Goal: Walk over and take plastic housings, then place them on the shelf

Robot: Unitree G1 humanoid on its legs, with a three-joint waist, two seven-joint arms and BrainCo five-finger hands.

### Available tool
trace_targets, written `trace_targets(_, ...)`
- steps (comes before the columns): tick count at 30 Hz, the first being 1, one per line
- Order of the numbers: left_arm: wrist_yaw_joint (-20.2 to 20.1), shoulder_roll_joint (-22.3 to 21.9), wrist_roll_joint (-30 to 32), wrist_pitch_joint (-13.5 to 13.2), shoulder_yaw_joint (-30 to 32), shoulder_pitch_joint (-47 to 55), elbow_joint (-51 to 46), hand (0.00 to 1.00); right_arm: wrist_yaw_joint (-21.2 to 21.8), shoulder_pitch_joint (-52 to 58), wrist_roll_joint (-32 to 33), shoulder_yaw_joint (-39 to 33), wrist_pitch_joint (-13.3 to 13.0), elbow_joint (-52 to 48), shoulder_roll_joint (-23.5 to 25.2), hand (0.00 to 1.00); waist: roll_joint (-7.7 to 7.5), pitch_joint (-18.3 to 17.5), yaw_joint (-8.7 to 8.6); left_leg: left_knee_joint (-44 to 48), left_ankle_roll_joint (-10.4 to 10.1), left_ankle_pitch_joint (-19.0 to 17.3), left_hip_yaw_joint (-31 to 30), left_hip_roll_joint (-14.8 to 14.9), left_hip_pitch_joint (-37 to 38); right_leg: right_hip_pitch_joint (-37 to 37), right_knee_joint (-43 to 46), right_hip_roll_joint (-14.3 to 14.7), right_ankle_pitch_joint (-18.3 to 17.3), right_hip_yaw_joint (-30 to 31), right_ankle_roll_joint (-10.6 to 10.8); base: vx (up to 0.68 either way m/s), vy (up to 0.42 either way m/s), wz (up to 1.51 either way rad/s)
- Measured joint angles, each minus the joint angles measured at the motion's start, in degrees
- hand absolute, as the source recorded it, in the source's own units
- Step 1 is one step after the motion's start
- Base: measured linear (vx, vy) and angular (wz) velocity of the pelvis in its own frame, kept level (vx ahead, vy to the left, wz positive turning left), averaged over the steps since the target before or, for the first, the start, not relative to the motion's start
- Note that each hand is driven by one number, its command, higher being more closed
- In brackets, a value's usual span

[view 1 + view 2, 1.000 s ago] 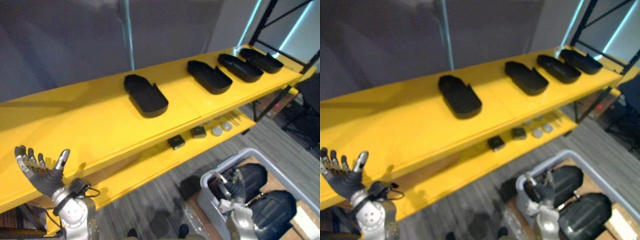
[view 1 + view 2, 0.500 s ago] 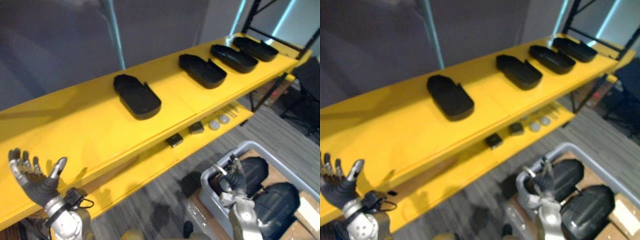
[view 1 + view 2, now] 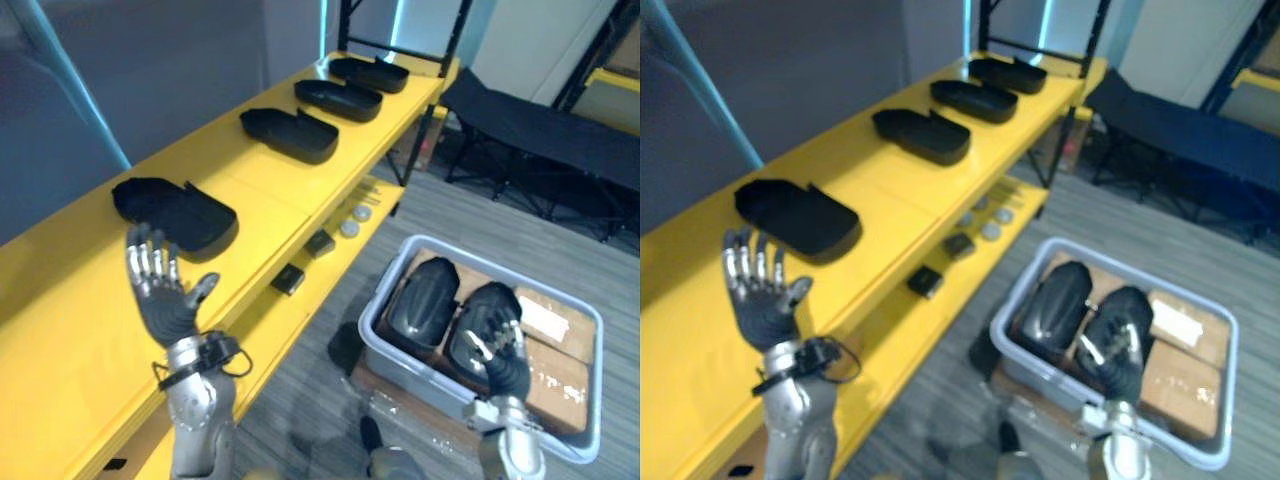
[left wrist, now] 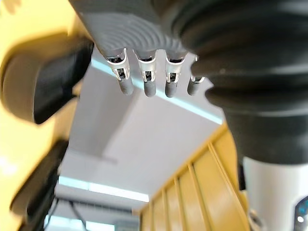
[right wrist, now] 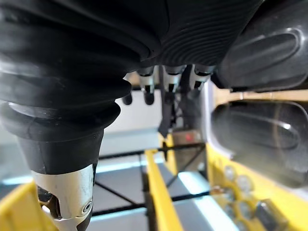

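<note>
The left hand (image 3: pixel 163 298) is raised in front of the yellow shelf (image 3: pixel 270 200), fingers straight and spread, holding nothing. The nearest black housing (image 3: pixel 176 212) lies on the top board just behind its fingertips, apart from them. A row of three more housings (image 3: pixel 338 98) runs toward the far end. Small black blocks (image 3: pixel 288 278) sit on the lower board. On the floor to the right, a grey bin (image 3: pixel 390 352) holds two housings side by side: the left housing (image 3: pixel 422 298) and the right housing (image 3: pixel 488 300). The right hand (image 3: pixel 503 352) hangs over the latter, fingers relaxed, not grasping
</note>
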Motion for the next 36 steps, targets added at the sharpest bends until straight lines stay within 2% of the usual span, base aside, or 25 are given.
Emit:
trace_targets(1, -0.10, 1.13, -0.20, -0.03, 1.33, 0.85, -1.83, 0.00, 1.07, 2.15, -0.04, 0.99, -1.13, -2.14, 0.57, 0.00, 0.09, 0.10, 0.46, -0.73, 0.51, 0.35, 2.14, 0.49, -0.71, -2.19, -2.51, 1.40, 6.43, -1.42, -0.38, -0.31, -0.059, -1.75)
trace_targets(2, -0.27, 1.93, -0.49, 0.24, 3.41, 1.32, -2.97, 0.00, 2.86, 1.74, 0.05, 1.05, -2.34, -1.82, 0.34, 0.00, 1.41, 1.00, 1.04, -2.55, 1.23, 2.14, 6.89, 2.85, -0.42, -4.56, 4.72, 1.60, 3.33, -8.19, -4.45, -0.30, -0.037, -1.68)
trace_targets(3, 0.05, 2.69, -0.50, 0.56, 4.14, 1.50, -3.31, 0.00, 2.96, 1.68, 0.01, 1.03, -2.88, -1.31, -0.16, 0.00, 0.86, 1.12, 0.42, -3.76, 1.37, 3.17, 8.33, 3.21, -0.32, -6.61, 12.75, 0.91, -1.94, -12.00, -7.59, -0.22, 0.036, -1.38)
trace_targets(4, 0.62, 3.69, -0.49, 1.07, 5.21, 1.86, -3.39, 0.00, 2.98, 0.69, 0.01, 1.14, -3.84, 0.87, -1.42, 0.00, 0.57, 1.40, 0.40, -6.39, 1.53, 5.15, 10.67, 3.40, 0.46, -8.00, 25.23, -1.02, -9.43, -17.05, -8.73, -0.23, 0.040, -0.92)
trace_targets(6, 1.67, 3.56, -0.55, 2.30, 6.72, 3.29, -3.30, 0.00, 2.85, -3.57, 0.00, 1.68, -5.17, 5.69, -3.55, 0.00, 0.37, 1.20, 0.90, -8.45, 1.63, 7.33, 15.10, 4.49, 0.60, -5.02, 33.99, -5.84, -14.63, -22.51, -8.57, -0.21, 0.010, -1.10)
trace_targets(7, 1.88, 3.45, -0.55, 2.47, 7.26, 3.83, -3.29, 0.00, 2.73, -5.06, -0.07, 2.10, -5.18, 6.91, -3.91, 0.00, 0.28, 1.14, 1.32, -8.42, 1.65, 7.61, 16.52, 4.95, 0.53, -3.73, 34.60, -7.37, -15.66, -23.49, -8.25, -0.16, -0.043, -1.31)
trace_targets(8, 2.60, 3.40, -0.61, 2.71, 7.96, 4.35, -2.93, 0.00, 2.61, -7.60, -0.19, 3.35, -5.13, 8.78, -4.46, 0.00, 0.00, 0.97, 2.61, -7.85, 1.35, 7.97, 19.53, 5.89, -0.19, -1.04, 34.47, -10.10, -16.66, -24.66, -7.78, 0.02, -0.045, -1.26)
trace_targets(9, 3.15, 3.40, -0.66, 3.21, 8.47, 4.39, -2.11, 0.00, 2.58, -9.42, -0.80, 4.58, -5.03, 9.72, -4.60, 0.00, -0.10, 0.77, 3.65, -6.14, 1.19, 8.09, 21.16, 7.26, -1.93, 2.37, 32.03, -12.45, -16.54, -25.53, -7.60, 0.09, -0.049, -1.21)
trace_targets(11, 3.54, 3.48, -0.63, 4.10, 9.88, 4.50, -1.79, 0.00, 2.67, -10.96, -1.34, 5.80, -4.85, 10.32, -4.68, 0.00, -1.60, -0.26, 3.77, -3.19, 0.86, 8.25, 22.19, 8.75, -5.26, 5.86, 25.63, -13.93, -13.14, -25.76, -6.03, 0.08, -0.099, -0.79)
trace_targets(12, 3.94, 2.72, -0.67, 4.72, 10.39, 4.07, -0.83, 0.00, 2.62, -12.54, -1.38, 5.82, -4.50, 10.59, -5.24, 0.00, -0.62, -0.48, 4.90, -2.04, -0.19, 8.90, 20.26, 9.99, -7.89, 6.15, 18.65, -10.93, -13.31, -26.63, -4.18, -0.07, -0.235, -1.09)
trace_targets(13, 4.22, 1.82, -0.91, 4.86, 10.30, 4.29, -0.32, 0.00, 2.81, -13.40, -1.37, 5.57, -4.48, 10.57, -5.90, 0.00, 0.46, -0.66, 5.95, -3.95, -1.51, 10.42, 18.59, 10.58, -8.48, 7.40, 12.11, -8.70, -12.43, -26.57, -3.41, -0.09, -0.253, -1.00)
trace_targets(14, 4.28, 1.69, -1.20, 4.85, 10.34, 4.27, -0.40, 0.00, 2.83, -13.54, -1.37, 5.49, -4.48, 10.53, -5.94, 0.00, 0.51, -0.65, 5.91, -4.26, -1.64, 10.83, 18.76, 10.71, -8.51, 8.40, 9.46, -8.26, -12.26, -26.58, -3.16, -0.06, -0.197, -0.74)
trace_targets(15, 4.59, 1.10, -2.31, 4.85, 10.39, 3.65, -0.51, 0.00, 3.01, -13.61, -1.39, 5.14, -4.47, 10.48, -6.12, 0.00, 0.40, -0.62, 5.20, -4.20, -2.27, 11.41, 19.10, 11.00, -8.53, 11.88, 1.27, -7.13, -11.61, -26.80, -2.07, -0.06, -0.139, -0.32)
trace_targets(17, 5.30, 1.00, -2.32, 4.83, 10.52, 3.65, -0.81, 0.00, 3.51, -13.05, -1.43, 5.16, -4.38, 10.48, -6.57, 0.00, 0.43, -0.64, 5.12, -3.59, -2.56, 11.58, 18.98, 11.38, -8.52, 13.76, -3.77, -6.39, -10.76, -26.78, -0.75, -0.07, -0.130, -0.43)
trace_targets(19, 5.86, 0.62, -2.73, 4.68, 11.33, 3.94, -1.25, 0.00, 3.95, -12.98, -2.61, 4.99, -3.85, 10.37, -6.81, 0.00, 0.28, -0.62, 5.09, -3.46, -3.00, 12.00, 18.59, 11.16, -8.69, 14.27, -7.75, -6.18, -10.54, -26.60, -0.41, -0.10, -0.138, -0.57)
trace_targets(21, 5.75, -1.34, -3.39, 4.60, 12.83, 4.94, -1.45, 0.00, 3.95, -12.74, -3.37, 5.03, -3.12, 10.38, -7.22, 0.00, 0.89, -0.41, 5.15, -3.65, -2.60, 12.56, 12.16, 10.49, -8.71, 14.30, -9.10, -5.28, -9.11, -24.84, -0.93, -0.10, -0.120, -0.62)
trace_targets(23, 5.15, -2.16, -4.84, 4.45, 14.52, 8.80, -2.94, 0.00, 3.65, -13.21, -3.46, 4.98, -2.26, 10.31, -6.97, 0.00, 0.76, -0.44, 5.43, -4.75, -2.94, 12.42, -2.38, 8.26, -7.95, 13.16, -9.60, -4.32, -8.00, -19.60, -1.54, -0.17, -0.176, -1.51)
trace_targets(24, 1.71, -2.54, -7.20, 4.24, 13.85, 11.65, -2.73, 0.00, -3.91, -13.94, -6.01, 3.35, -2.13, 10.92, -6.66, 0.00, 0.59, 0.16, 6.36, -8.31, -6.07, 10.36, -4.64, 7.10, -5.54, 10.56, -10.86, -5.12, -6.18, -17.36, -2.12, -0.22, -0.074, -1.59)
trace_targets(25, 0.65, -2.56, -7.20, 4.25, 13.52, 11.65, -2.49, 0.00, -6.29, -14.13, -6.28, 2.68, -2.12, 11.24, -6.67, 0.00, 0.26, 0.05, 6.20, -7.73, -6.45, 10.47, -4.67, 6.65, -5.60, 10.59, -10.53, -5.72, -5.56, -17.39, -1.57, -0.16, 0.019, -1.11)
trace_targets(26, 0.34, -2.55, -7.21, 4.24, 13.21, 11.58, -2.27, 0.00, -8.20, -14.82, -6.28, 2.26, -2.11, 11.79, -6.71, 0.00, 0.20, 0.00, 6.15, -7.34, -6.47, 10.45, -4.67, 6.26, -5.60, 10.54, -10.13, -6.14, -5.50, -17.39, -1.43, 0.00, 0.000, 0.00)
trace_targets(29, -0.14, -2.50, -7.21, 4.20, 12.03, 11.32, -1.92, 0.00, -10.23, -17.74, -6.43, 1.36, -1.99, 13.72, -6.79, 0.00, 0.39, 0.10, 5.98, -6.29, -6.43, 10.44, -4.99, 5.44, -6.73, 9.77, -9.96, -6.89, -4.92, -17.35, -0.57, 0.00, 0.000, 0.00)
trace_targets(30, -0.95, -2.22, -7.22, 4.11, 11.32, 10.79, -0.86, 0.00, -11.56, -20.63, -6.94, 0.27, -1.10, 16.02, -7.22, 0.00, 0.47, 0.19, 6.13, -6.10, -6.41, 10.44, -5.40, 5.03, -7.69, 9.06, -9.94, -7.26, -4.69, -17.42, -0.39, -0.04, -0.015, 0.14)
trace_targets(33, -5.31, 0.32, -9.33, 4.67, 5.43, 8.04, 2.31, 0.00, -17.64, -34.02, -5.45, -4.80, 1.90, 27.81, -12.32, 0.00, 0.81, 1.66, 6.49, -5.36, -5.73, 10.97, -8.04, 3.18, -10.72, 7.76, -9.79, -8.67, -4.00, -19.32, 0.22, -0.08, 0.023, 0.32)
trace_targets(34, -8.03, 1.44, -9.63, 5.21, 2.24, 6.85, 3.47, 0.00, -20.48, -40.10, -4.24, -6.18, 2.63, 33.04, -15.46, 0.00, 0.83, 2.71, 7.16, -5.22, -5.58, 11.38, -8.85, 2.28, -11.98, 6.97, -9.90, -9.39, -3.59, -20.04, 0.41, -0.10, 0.054, 0.41)
trace_targets(36, -11.77, 1.98, -9.63, 6.52, -1.86, 5.95, 5.27, 0.00, -23.18, -46.03, -3.32, -6.25, 2.71, 35.02, -19.64, 0.00, 1.40, 4.10, 8.56, -4.03, -5.50, 11.44, -10.39, 1.48, -14.29, 5.97, -9.98, -9.83, -3.00, -20.84, 1.05, -0.05, 0.043, 0.27)
